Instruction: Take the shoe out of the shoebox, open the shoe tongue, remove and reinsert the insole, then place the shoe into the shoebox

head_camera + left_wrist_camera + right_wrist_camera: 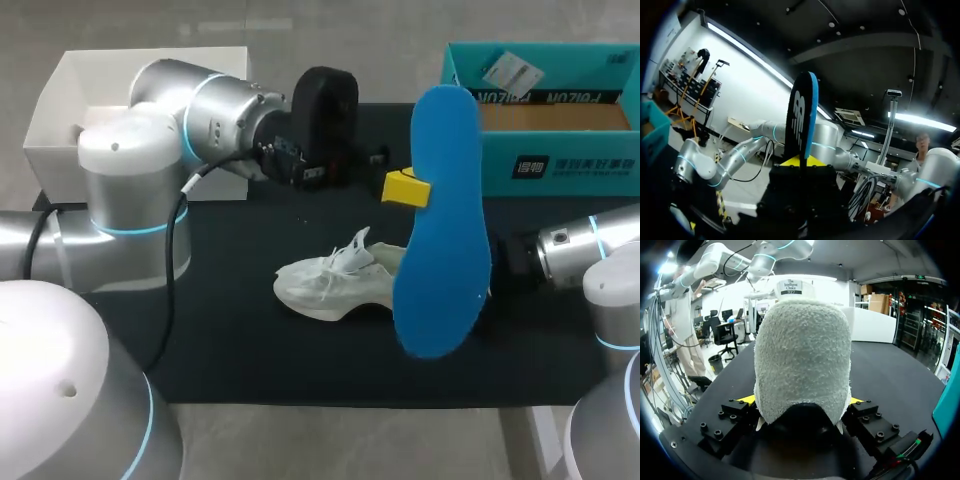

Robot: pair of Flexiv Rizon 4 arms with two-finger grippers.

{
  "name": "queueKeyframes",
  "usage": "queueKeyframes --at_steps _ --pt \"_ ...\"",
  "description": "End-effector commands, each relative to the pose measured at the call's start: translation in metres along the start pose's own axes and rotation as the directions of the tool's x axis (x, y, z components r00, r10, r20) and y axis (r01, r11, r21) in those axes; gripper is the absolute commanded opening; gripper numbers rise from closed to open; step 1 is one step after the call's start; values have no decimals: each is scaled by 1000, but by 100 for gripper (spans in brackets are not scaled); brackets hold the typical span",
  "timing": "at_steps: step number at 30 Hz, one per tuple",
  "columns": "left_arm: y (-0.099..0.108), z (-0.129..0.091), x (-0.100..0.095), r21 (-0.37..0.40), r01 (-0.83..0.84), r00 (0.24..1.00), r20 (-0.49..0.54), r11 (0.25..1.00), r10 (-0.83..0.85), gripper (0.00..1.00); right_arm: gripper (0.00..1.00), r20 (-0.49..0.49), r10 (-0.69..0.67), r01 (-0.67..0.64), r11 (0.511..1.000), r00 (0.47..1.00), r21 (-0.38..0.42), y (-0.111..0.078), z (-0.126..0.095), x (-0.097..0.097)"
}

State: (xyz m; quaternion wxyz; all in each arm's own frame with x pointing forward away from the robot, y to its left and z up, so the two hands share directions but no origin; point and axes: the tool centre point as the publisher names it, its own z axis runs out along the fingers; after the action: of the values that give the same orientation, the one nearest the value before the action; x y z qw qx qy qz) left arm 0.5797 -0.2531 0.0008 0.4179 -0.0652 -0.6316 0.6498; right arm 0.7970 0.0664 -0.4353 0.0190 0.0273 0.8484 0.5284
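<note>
Insole point(440, 225): blue, held on end in the air above the black counter point(240, 350). Clamped at one long edge by the left gripper point(412, 189), fingers closed on it. Seen at an angle between the yellow tips in the left wrist view.

Shoe point(330, 283): white, resting on the counter just below the insole, toe toward the left arm's side, laces loose and raised. Heel pinched from both sides by the right gripper point(801, 402), a yellow tip against each side.

Shoebox point(560, 165): teal, open, at the far right of the counter, apart from the shoe.

White box point(50, 120): open, far left, behind the left arm.
</note>
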Motion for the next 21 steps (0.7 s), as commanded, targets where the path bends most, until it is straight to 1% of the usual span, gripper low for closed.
queueKeyframes --at_steps 1,6,11,15,16,21 --pt "15 -7 34 37 -2 990 144 999 -3 0 0 1 0 0 1000 1000 2 -2 3 0" --pt "22 -8 46 51 -9 987 158 999 1 0 0 1 0 0 1000 1000 2 -2 3 0" --pt "25 -9 52 57 1 987 161 998 -10 0 0 1 0 0 1000 1000 2 -2 3 0" --pt "27 -10 54 60 71 981 178 996 -81 0 0 1 0 0 1000 1000 2 -2 3 0" --pt "27 -10 54 72 85 978 182 994 -97 0 0 1 0 0 1000 1000 2 -2 3 0" --pt "29 -12 50 91 145 968 191 985 -160 0 0 1 0 0 1000 1000 2 -2 3 0"
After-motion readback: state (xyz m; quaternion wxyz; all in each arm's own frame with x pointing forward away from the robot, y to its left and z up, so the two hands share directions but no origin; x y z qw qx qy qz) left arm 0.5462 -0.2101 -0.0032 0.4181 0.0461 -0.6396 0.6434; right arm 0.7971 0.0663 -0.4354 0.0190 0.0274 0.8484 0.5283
